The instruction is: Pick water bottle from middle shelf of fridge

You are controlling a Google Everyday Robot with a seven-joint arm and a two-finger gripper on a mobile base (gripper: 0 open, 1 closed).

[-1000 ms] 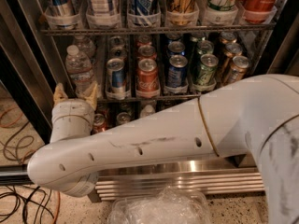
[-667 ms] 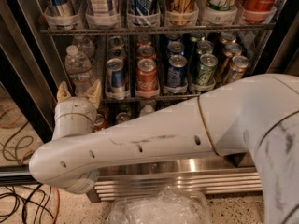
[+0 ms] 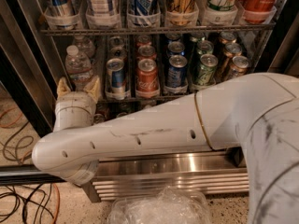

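Gripper (image 3: 78,81) spread open at the water bottle (image 3: 77,65) in the fridge (image 3: 177,168)

The water bottle stands upright at the left end of the middle shelf (image 3: 154,98), with the soda cans (image 3: 147,73) to its right. Just below the bottle, the gripper's two tan fingers (image 3: 63,85) point upward, parted on either side of the bottle's base and not clamped on it.

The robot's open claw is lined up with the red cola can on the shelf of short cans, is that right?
Not quite. The camera view shows the gripper, open, lined up with the water bottle at the left end of the middle shelf, one fingertip on each side of its lower part. The red cola can stands further right, away from the gripper.
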